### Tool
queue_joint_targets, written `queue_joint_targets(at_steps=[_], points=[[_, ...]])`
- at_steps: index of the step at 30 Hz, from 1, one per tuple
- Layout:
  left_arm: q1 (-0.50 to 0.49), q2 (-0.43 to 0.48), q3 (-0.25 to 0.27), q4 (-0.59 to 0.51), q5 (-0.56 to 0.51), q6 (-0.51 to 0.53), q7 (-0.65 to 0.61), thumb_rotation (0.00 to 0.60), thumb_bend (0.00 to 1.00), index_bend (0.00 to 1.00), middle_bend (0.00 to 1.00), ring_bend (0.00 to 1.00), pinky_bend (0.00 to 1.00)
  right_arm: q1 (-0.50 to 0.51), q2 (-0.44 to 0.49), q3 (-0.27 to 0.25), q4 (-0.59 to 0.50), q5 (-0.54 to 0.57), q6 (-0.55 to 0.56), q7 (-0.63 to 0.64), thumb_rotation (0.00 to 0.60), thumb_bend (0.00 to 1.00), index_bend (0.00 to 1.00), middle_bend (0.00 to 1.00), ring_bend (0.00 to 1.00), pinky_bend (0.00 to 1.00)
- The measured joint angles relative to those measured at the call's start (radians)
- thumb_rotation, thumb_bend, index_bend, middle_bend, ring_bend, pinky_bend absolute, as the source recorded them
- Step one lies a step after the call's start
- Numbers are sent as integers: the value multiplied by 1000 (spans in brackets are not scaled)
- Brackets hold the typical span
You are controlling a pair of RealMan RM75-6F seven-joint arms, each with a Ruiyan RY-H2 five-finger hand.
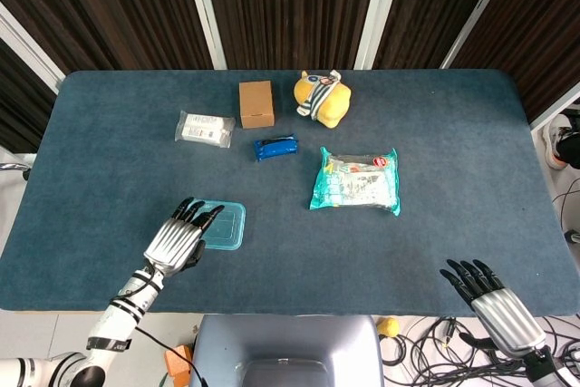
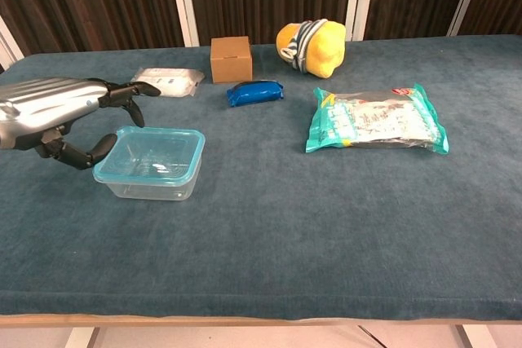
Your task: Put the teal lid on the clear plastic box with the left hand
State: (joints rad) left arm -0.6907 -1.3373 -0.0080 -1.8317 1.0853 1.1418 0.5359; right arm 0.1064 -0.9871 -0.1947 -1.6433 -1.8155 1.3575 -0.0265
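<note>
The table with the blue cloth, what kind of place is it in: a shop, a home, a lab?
Probably a lab or test room. The table carries unrelated small goods, such as a yellow plush toy and a cardboard box, and loose cables lie on the floor.

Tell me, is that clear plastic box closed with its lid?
Closed: the teal lid sits flat on the clear plastic box.

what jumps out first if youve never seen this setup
Probably the silver and black left hand hovering open beside the clear plastic box, which wears its teal lid, near the table's front left. Next, the yellow plush toy at the back and the teal snack bag mid-table.
</note>
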Motion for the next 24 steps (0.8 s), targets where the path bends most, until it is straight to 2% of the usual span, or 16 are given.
queue_joint_targets(at_steps=[8, 24], points=[[19, -61, -12, 138, -34, -26, -14, 600, 701, 0, 268, 92, 0, 0, 0, 0, 1, -1, -2, 1, 600, 26, 0, 0, 0, 0], [5, -126, -51, 196, -52, -58, 1, 600, 724, 0, 252, 58, 0, 0, 3, 1, 2, -1, 2, 8, 600, 26, 0, 0, 0, 0]])
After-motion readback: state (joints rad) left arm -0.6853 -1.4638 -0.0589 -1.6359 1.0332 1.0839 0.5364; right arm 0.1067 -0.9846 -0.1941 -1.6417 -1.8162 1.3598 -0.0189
